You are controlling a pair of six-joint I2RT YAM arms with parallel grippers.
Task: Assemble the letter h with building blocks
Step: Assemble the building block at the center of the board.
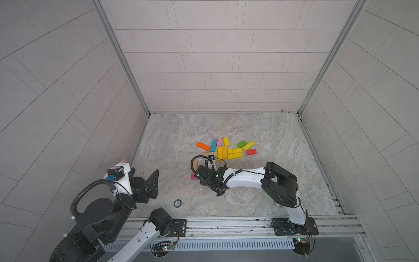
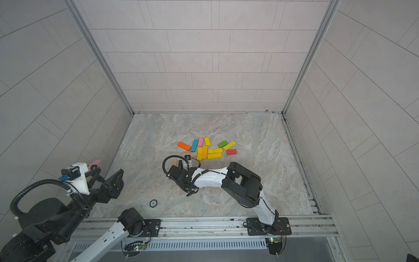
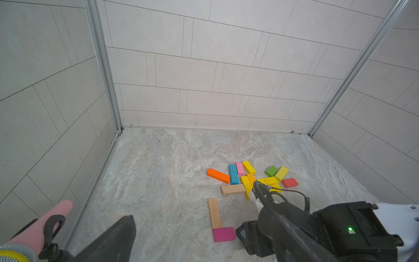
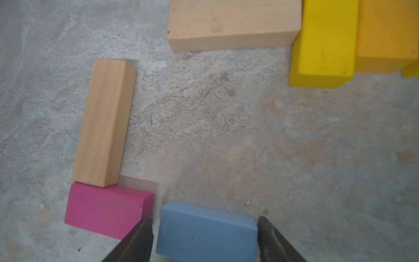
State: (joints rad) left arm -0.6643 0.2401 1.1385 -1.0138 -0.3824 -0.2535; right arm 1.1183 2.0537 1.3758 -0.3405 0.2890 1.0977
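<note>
In the right wrist view my right gripper stands open astride a short blue block that lies flat on the table, with a thin gap at one finger. Beside the blue block lies a magenta block, and a plain wood block butts end-on against the magenta one. A second wood block lies crosswise further off, next to yellow blocks. In a top view the remaining coloured blocks form a loose pile behind the right gripper. My left gripper hangs open and empty by the left wall.
A small round chip lies on the marble table near the front rail. Tiled walls close in the left, right and back sides. The right arm reaches across the table's middle.
</note>
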